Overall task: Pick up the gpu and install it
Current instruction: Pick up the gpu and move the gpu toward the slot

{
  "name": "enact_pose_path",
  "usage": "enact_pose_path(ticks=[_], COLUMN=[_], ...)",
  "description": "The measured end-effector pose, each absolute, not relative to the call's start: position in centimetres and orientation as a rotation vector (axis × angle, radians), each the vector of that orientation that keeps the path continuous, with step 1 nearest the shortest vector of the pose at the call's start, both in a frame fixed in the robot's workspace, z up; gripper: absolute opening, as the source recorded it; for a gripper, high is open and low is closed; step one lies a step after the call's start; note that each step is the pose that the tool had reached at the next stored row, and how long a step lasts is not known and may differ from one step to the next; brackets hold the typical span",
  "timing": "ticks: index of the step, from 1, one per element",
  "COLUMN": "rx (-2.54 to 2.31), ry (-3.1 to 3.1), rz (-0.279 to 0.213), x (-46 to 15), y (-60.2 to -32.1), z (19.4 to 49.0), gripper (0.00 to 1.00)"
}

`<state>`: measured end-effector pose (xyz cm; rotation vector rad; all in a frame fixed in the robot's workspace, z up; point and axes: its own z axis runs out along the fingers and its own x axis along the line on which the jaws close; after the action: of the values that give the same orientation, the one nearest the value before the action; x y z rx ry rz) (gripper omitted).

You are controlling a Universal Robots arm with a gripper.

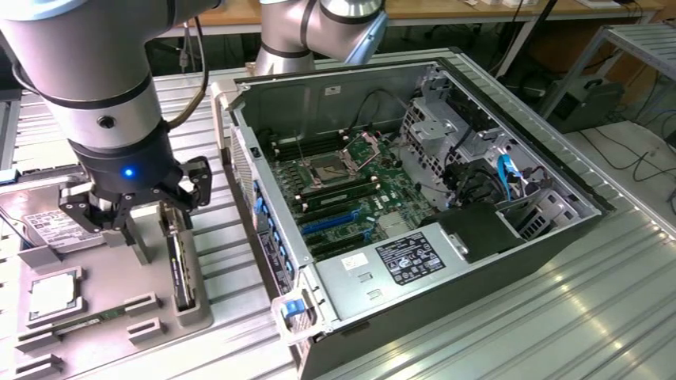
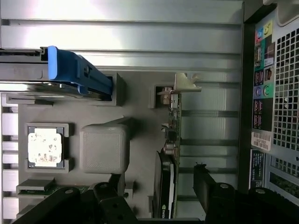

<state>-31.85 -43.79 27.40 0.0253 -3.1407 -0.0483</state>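
gpu [image 1: 182,273] in grey tray [image 1: 100,289], ribbed metal table [image 1: 528,317], perhaps desk [image 1: 454,9] behind

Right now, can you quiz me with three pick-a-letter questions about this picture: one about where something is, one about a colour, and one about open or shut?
1. Where is the gpu?
A. Standing on edge in the grey tray beside the computer case
B. Plugged in inside the computer case
C. Lifted in the air

2. What colour is the little light on the robot's wrist?
A. Red
B. Green
C. Blue

3. How is the tool?
A. Shut on the gpu
B. Open, over the gpu
C. Shut on nothing

Answers:
1 A, the card stands in a tray slot outside the case.
2 C, the dot glows blue.
3 B, its fingers stand apart and squeeze nothing.
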Motion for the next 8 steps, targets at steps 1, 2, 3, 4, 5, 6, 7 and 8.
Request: enact_pose_path(ticks=[1,2,3,4,5,6,7,8], rx=[0.021,0.018,0.014,0.011,0.008,0.003,-0.004,-0.016], ry=[-3.141,-3.141,-3.141,-3.141,-3.141,-3.141,-3.141,-3.141], rz=[-0.048,-0.048,-0.048,-0.048,-0.048,-0.048,-0.048,-0.048], x=[-31.85,-31.85,-31.84,-31.84,-31.84,-31.83,-31.82,-31.80], y=[-43.84,-43.92,-44.02,-44.09,-44.14,-44.14,-44.14,-44.14], z=[27.38,27.35,27.31,27.26,27.16,27.04,26.93,26.80], gripper=[0.70,0.70,0.70,0.70,0.70,0.70,0.70,0.70])
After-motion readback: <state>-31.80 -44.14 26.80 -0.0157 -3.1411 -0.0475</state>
